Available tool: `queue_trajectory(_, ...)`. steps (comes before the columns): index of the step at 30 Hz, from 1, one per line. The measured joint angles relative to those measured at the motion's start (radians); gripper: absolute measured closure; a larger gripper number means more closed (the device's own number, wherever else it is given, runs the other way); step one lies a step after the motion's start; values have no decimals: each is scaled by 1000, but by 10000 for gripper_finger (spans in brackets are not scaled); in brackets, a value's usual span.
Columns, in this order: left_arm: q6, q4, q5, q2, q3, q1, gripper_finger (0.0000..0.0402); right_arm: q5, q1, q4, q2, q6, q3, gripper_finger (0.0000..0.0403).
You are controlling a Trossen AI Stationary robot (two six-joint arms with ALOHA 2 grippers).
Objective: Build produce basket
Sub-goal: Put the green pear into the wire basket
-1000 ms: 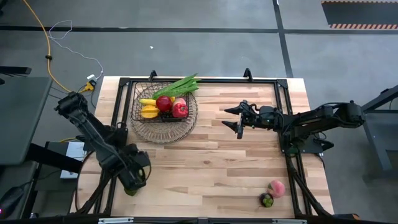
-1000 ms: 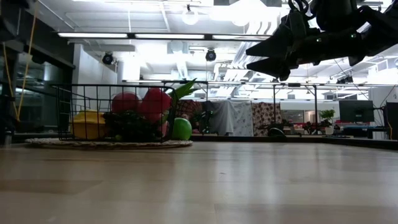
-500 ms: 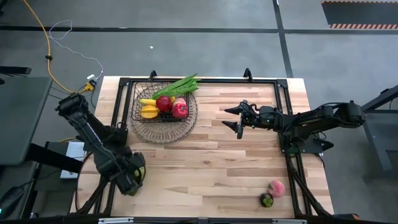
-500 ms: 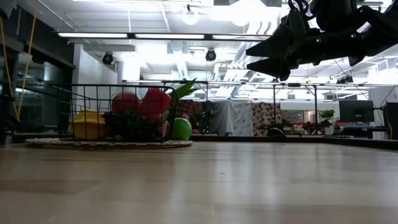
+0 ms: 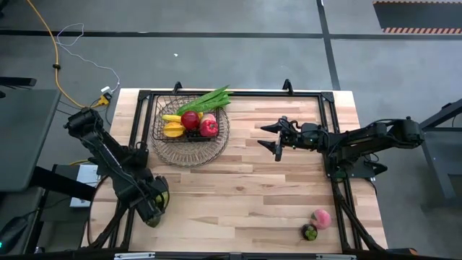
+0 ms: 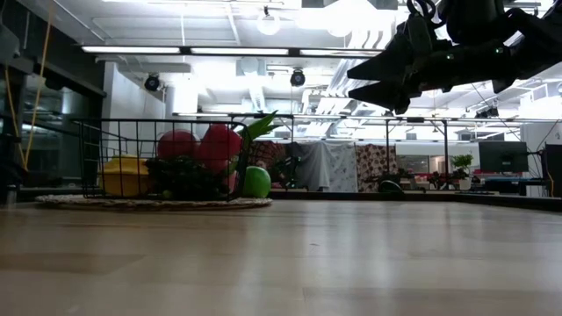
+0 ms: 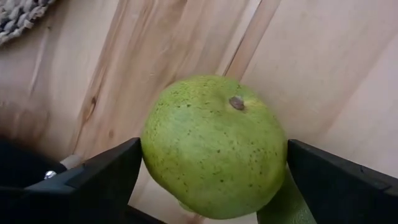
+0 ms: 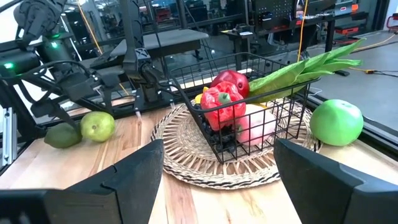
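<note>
Over the table's near left corner my left gripper (image 5: pixel 150 208) points down, open. Its fingers stand on either side of a speckled green pear (image 7: pixel 211 137) that lies on the wood, and I see no touch. A darker green fruit (image 8: pixel 62 135) lies against the pear. The basket (image 5: pixel 189 153) stands at the far left, holding red, yellow and pink produce (image 5: pixel 191 121) and green leafy stalks (image 5: pixel 213 97). A green apple (image 8: pixel 336 121) rests on the table beside it. My right gripper (image 5: pixel 278 141) hangs level and open, right of the basket and pointing toward it.
A pink peach (image 5: pixel 321 219) and a dark purple fruit (image 5: pixel 310 232) lie near the table's near right corner. A black metal frame (image 5: pixel 238 94) runs along the table's edges. Bare wood (image 5: pixel 238 180) stretches across the middle of the table.
My left gripper has sunk toward the green pear and shifted a little toward the table's left edge, its fingers staying open. The fruits and the basket lie as before.
</note>
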Motion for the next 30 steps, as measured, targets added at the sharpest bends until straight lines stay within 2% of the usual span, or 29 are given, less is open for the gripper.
queue_trajectory(16, 0, 22, 5, 1, -14, 10, 21, -1, 0, -18, 0, 23, 0, 107)
queue_trajectory(20, 24, 24, 25, 1, -14, 37, 37, -1, 0, -18, 0, 22, 0, 107)
queue_trajectory(26, 131, 25, 79, 1, -12, 114, 79, -8, 0, -18, 0, 16, 0, 107)
queue_trajectory(30, 256, 26, 76, -6, 12, 172, 87, -7, 0, -18, 0, 16, 0, 107)
